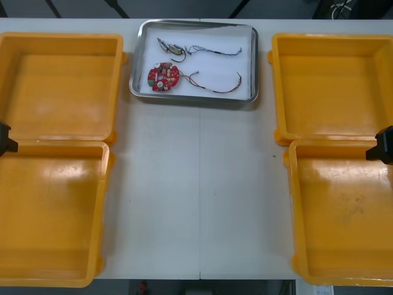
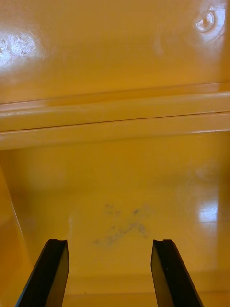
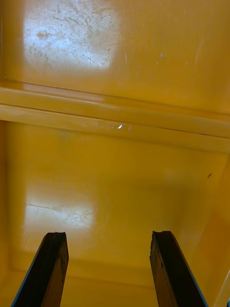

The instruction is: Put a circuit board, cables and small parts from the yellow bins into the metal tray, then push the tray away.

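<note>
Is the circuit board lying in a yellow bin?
No, the circuit board lies inside the tray, on its white floor.

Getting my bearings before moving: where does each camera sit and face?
Front: above the arms, steeply down on metal tray and yellow bins; left arm, right arm at side edges.
Left wrist: on left arm, facing left bins; left gripper open.
Right wrist: on right arm, facing right bins; right gripper open.
Shared with front: bins' meeting rims.
</note>
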Tool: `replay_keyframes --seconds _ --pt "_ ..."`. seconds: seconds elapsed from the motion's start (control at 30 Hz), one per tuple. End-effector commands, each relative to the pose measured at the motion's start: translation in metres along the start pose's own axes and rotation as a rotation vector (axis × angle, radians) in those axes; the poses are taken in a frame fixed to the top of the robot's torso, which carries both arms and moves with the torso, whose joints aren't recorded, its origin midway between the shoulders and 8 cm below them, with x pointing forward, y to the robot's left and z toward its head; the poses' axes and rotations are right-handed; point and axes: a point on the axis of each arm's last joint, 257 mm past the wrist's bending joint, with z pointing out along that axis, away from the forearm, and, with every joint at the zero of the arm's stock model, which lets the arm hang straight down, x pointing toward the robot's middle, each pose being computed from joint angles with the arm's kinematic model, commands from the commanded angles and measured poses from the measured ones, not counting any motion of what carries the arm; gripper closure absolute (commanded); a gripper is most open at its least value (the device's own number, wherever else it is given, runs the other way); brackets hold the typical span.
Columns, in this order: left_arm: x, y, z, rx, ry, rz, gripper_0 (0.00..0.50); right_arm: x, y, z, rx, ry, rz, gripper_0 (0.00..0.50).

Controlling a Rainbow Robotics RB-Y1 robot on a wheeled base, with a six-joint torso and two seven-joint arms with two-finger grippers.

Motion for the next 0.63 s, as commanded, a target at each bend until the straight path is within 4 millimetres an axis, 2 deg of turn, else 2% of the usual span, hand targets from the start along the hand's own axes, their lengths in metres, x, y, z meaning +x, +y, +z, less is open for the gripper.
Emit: replay_keyframes --seconds 0.03,0.63 --pt "0.0036 0.0058 -0.0009 -0.023 0.012 0.041 0.0 -0.0002 0.0034 0.0018 -0.005 -0.009 -0.029 0.0" --pt "0.0036 0.0058 -0.0009 -0.023 0.012 0.041 0.0 -0.0002 0.0034 0.0018 -0.005 -0.009 -0.029 0.0"
